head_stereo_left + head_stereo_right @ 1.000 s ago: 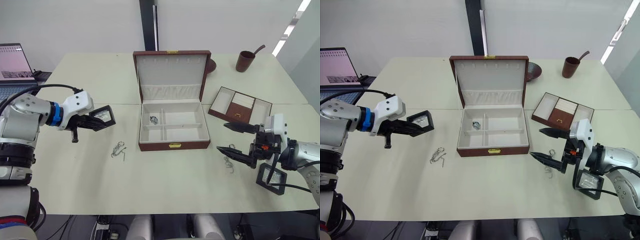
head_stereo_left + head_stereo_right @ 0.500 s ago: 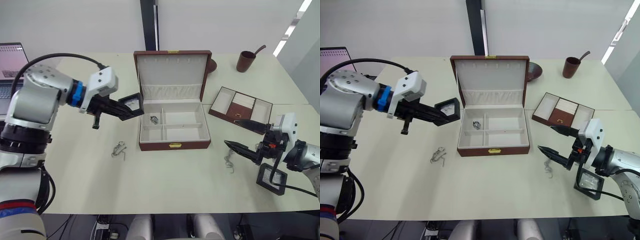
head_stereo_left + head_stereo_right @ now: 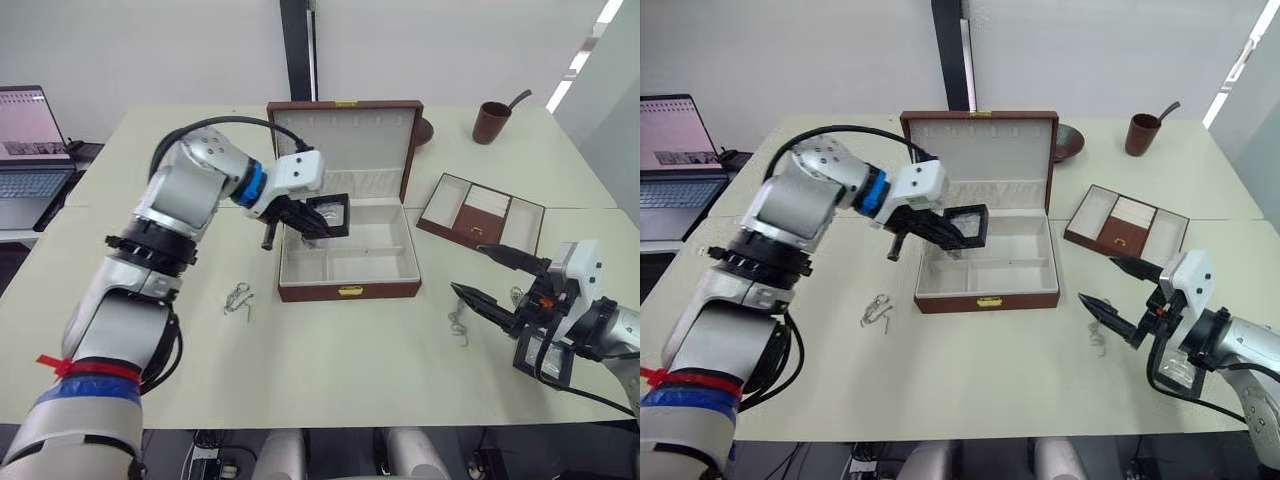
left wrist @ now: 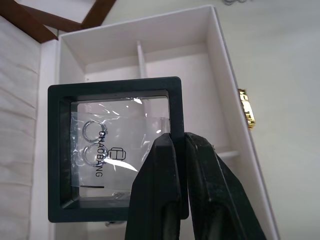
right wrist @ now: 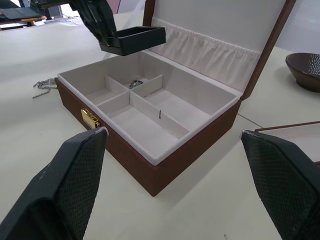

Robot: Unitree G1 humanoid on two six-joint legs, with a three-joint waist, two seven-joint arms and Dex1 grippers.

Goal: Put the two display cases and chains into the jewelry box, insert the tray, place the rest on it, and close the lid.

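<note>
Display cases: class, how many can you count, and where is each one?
2. One display case is held in the left gripper over the open box. The other lies on the table by the right gripper.

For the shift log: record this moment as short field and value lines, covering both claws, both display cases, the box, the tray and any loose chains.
left claw: shut on a display case, held above the jewelry box
right claw: open, holding nothing, to the right of the box
second display case: on the table by the right arm
lid: open, upright
box contents: one small silver piece in a rear compartment
tray: on the table, right of the box
loose chains: one left of the box, one right of it
</note>
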